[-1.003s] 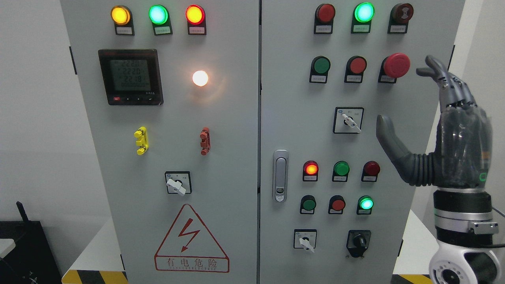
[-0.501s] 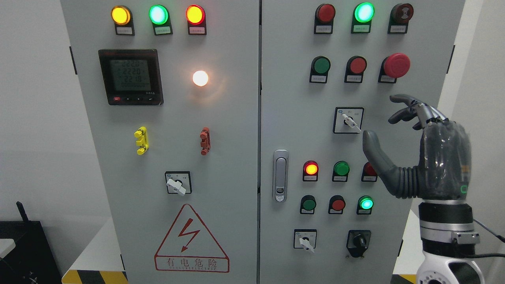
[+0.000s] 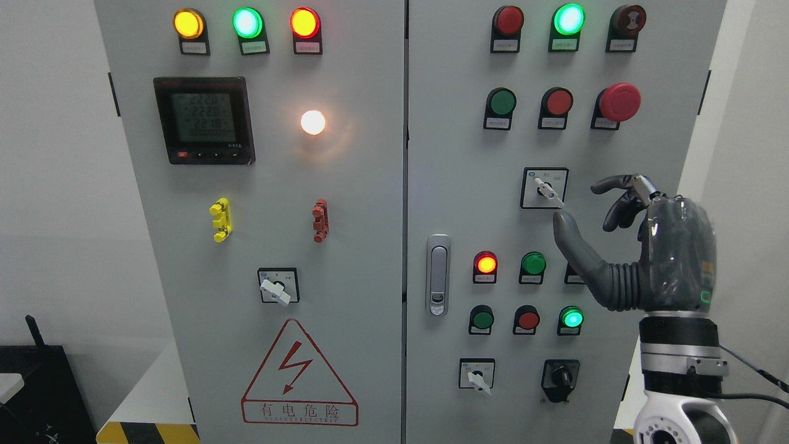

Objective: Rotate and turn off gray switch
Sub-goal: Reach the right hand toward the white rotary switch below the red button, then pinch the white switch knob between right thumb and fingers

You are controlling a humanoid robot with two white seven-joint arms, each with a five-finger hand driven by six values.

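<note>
Right hand has dropped from up beside the red mushroom button a second ago and slid left toward the gray switch, upper middle of the right cabinet door. Fingers have gone from spread straight up to half-curled, thumb stuck out with its tip just below the switch's lower right corner; hand is apart, holding nothing, not touching the knob as far as I can tell. Knob lever points down-right, same as before, so no rotation yet (lamps unchanged too). Looks like pre-grasp approach: next it likely needs to close thumb and fingers on the lever, then twist. Left hand not visible.
</note>
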